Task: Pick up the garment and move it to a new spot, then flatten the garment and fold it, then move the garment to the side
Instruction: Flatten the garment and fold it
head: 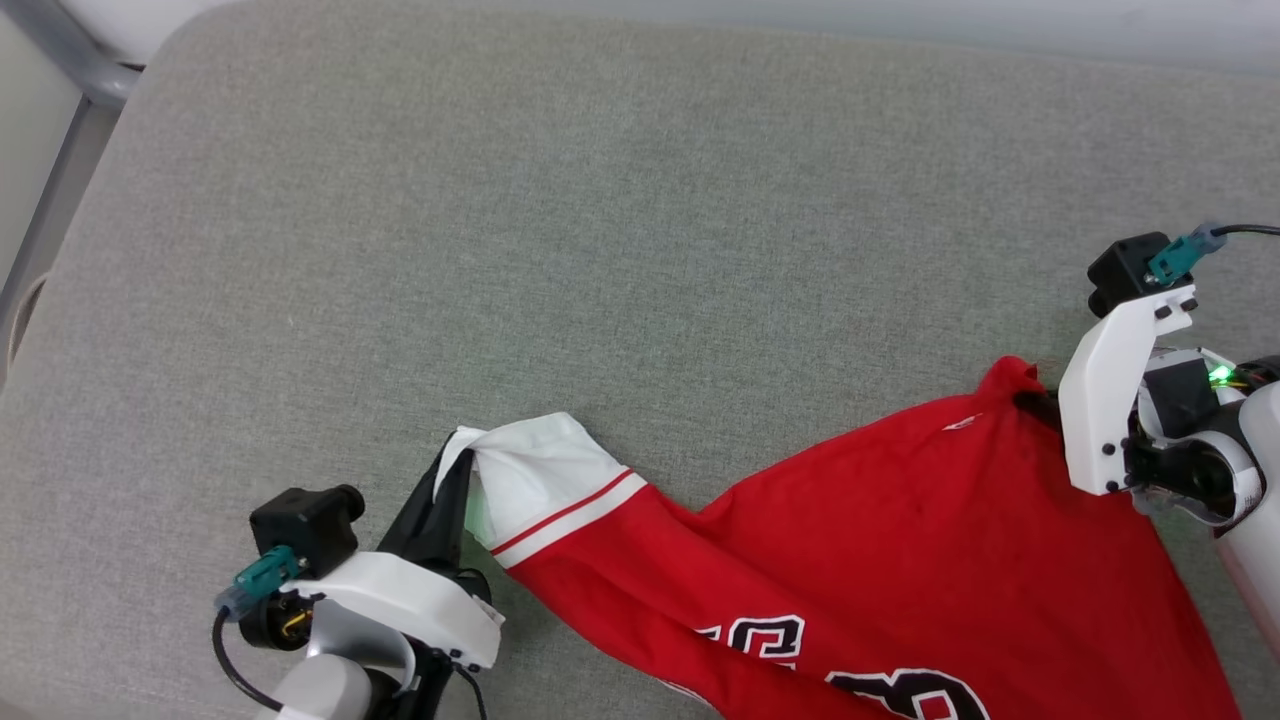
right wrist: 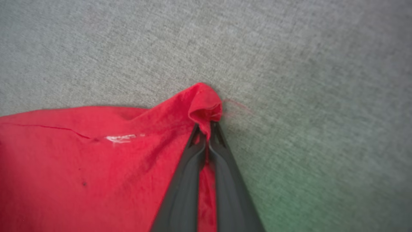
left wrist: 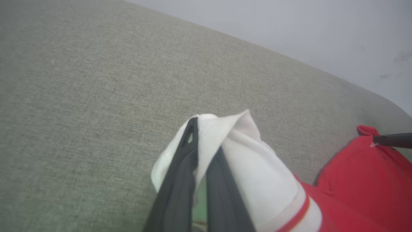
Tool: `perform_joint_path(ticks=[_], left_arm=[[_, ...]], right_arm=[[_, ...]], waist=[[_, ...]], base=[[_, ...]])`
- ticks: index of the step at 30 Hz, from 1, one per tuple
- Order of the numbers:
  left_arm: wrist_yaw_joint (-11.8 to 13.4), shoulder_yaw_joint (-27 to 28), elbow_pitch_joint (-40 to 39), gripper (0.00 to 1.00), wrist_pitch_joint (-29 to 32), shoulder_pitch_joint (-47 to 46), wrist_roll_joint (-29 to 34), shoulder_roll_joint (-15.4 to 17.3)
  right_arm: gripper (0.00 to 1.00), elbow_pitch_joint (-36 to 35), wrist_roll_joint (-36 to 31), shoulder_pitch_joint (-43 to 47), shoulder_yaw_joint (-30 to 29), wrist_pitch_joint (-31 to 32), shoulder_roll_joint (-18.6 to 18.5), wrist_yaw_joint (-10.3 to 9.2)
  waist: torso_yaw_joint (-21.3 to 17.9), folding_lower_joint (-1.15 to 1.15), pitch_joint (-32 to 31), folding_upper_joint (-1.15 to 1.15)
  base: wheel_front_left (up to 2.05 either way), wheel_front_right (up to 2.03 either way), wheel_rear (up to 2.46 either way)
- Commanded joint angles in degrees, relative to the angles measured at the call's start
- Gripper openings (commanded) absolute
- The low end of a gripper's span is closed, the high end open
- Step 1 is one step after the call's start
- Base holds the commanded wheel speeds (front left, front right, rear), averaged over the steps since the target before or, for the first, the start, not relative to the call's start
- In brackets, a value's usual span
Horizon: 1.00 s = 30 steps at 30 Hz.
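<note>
A red jersey (head: 900,520) lies stretched left to right on a grey cushion (head: 600,200). The left pincer (head: 452,475) is clamped on its white end. The right pincer (right wrist: 207,127) is clamped on a red corner, perhaps the hem.

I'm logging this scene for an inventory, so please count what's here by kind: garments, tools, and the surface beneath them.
Red jersey: 1
Tools, both shut on the jersey, left tool on the white sleeve end and right tool on a red corner: 2
Grey cushion: 1
Total: 4
</note>
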Motion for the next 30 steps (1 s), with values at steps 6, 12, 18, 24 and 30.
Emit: perform_joint_path(ticks=[6,12,18,24,30], left_arm=[[0.86,2.03,0.78,0.00,0.48,-1.52,-0.85,1.71],[1.00,3.71,3.81,0.00,3.73,-6.80,-1.97,3.25],[-0.56,4.50,9.11,0.00,6.04,-16.42,-2.18,4.31],[-2.30,4.51,16.97,0.00,6.18,-29.68,-0.76,3.92],[-2.92,5.04,23.98,0.00,5.43,-41.93,1.17,5.05]], right_arm=[[0.00,0.94,-0.24,-1.57,-1.63,-6.16,-0.02,0.03],[0.00,2.40,-2.34,-2.01,-6.73,-11.33,1.41,0.05],[0.00,4.53,-7.45,-4.04,-11.71,-15.63,4.00,0.03],[0.00,5.87,-14.52,-9.93,-16.56,-21.61,7.47,0.03],[0.00,7.36,-19.88,-18.03,-21.19,-27.20,9.95,0.02]], waist=[[-2.25,-0.01,-5.09,0.00],[-5.01,-0.01,-9.42,0.00],[-7.62,-0.01,-11.08,0.00],[-9.53,-0.01,-9.30,0.00],[-10.78,-0.01,-6.33,0.00]], base=[[0.00,0.00,0.00],[0.00,0.00,0.00],[0.00,0.00,0.00],[0.00,0.00,0.00],[0.00,0.00,0.00]])
